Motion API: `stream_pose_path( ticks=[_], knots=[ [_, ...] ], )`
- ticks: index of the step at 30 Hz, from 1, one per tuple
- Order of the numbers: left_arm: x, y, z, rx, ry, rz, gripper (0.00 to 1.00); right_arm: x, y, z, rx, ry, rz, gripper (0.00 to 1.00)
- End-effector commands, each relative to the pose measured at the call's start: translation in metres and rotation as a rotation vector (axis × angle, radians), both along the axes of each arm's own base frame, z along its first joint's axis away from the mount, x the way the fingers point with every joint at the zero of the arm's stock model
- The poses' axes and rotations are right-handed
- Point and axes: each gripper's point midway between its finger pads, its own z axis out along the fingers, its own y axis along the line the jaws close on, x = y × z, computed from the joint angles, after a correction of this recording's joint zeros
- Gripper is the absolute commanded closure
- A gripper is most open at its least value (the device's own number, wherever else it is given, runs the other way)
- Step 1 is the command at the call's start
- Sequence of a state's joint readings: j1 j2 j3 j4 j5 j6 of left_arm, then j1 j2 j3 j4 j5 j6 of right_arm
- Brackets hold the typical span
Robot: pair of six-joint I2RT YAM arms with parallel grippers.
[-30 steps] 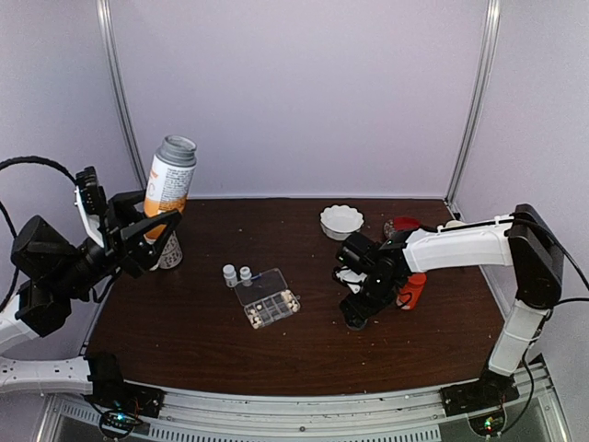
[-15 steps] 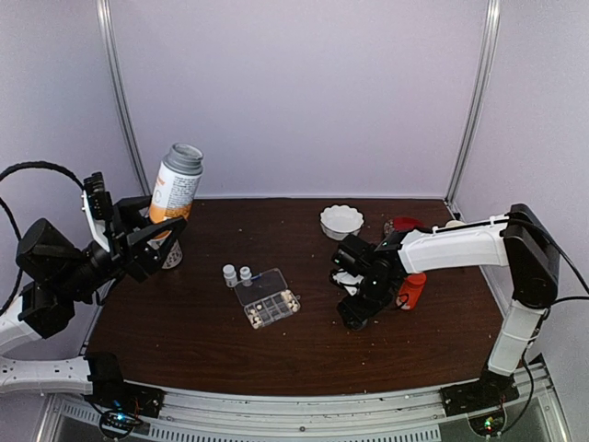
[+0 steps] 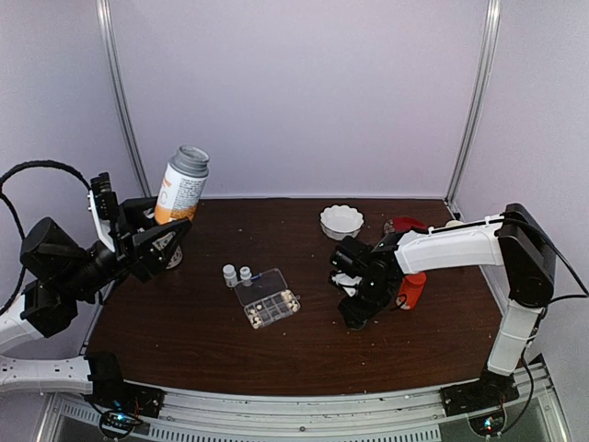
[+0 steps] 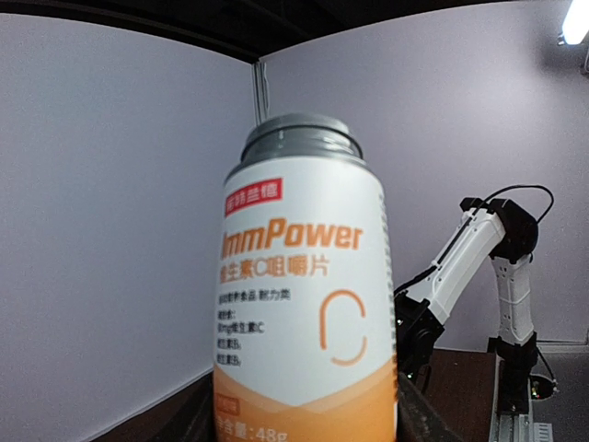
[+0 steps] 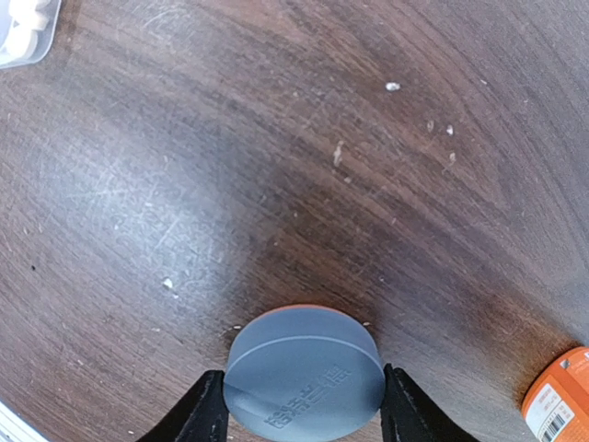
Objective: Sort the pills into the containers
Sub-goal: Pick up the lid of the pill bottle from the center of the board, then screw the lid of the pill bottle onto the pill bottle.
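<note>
Gripping the white-and-orange bottle (image 3: 181, 189), the left gripper (image 3: 164, 238) held it tilted and raised at the frame's upper left. The right gripper (image 5: 304, 410), low at centre right, pinched a grey cap (image 5: 304, 368) down at the table (image 3: 304, 359). The clear pill organizer box (image 3: 267, 299) sat at centre, with pills (image 5: 20, 20) inside both ends.

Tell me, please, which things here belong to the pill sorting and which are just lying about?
In use: pill organizer box, pills in it, ImmPower bottle, grey cap.
Lying about: white scalloped bowl, two tiny white bottles, small orange bottle, red object.
</note>
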State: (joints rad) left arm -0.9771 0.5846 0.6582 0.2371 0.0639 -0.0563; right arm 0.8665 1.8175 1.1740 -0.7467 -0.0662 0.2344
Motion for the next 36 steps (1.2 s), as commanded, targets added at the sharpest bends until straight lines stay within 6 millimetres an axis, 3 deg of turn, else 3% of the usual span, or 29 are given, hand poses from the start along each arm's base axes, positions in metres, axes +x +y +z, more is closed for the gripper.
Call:
stream_pose_path(
  ticks=[1, 8, 15, 20, 28, 32, 36],
  knots=[
    [-0.001, -0.001, 0.006, -0.02, -0.03, 0.0, 1.0, 0.01, 0.001, 0.006, -0.023, -0.046, -0.004, 0.47],
    [0.005, -0.013, -0.009, -0.011, 0.026, -0.022, 1.0, 0.017, 0.011, 0.039, 0.078, -0.125, 0.002, 0.53],
    [0.02, -0.041, -0.047, -0.004, 0.155, -0.1, 1.0, 0.014, 0.026, 0.117, 0.279, -0.19, 0.054, 0.57],
    [0.021, -0.065, -0.064, 0.033, 0.244, -0.268, 1.0, -0.014, 0.05, 0.196, 0.527, -0.2, 0.245, 0.56],
    [-0.002, -0.091, -0.074, 0.07, 0.309, -0.603, 1.0, -0.07, 0.06, 0.307, 0.874, -0.287, 0.506, 0.57],
    [-0.011, -0.104, -0.078, 0.106, 0.328, -0.734, 1.0, -0.083, 0.062, 0.345, 0.966, -0.354, 0.588, 0.57],
    [-0.009, -0.109, -0.082, 0.138, 0.347, -0.747, 1.0, -0.089, 0.066, 0.361, 0.992, -0.368, 0.65, 0.58]
  ],
)
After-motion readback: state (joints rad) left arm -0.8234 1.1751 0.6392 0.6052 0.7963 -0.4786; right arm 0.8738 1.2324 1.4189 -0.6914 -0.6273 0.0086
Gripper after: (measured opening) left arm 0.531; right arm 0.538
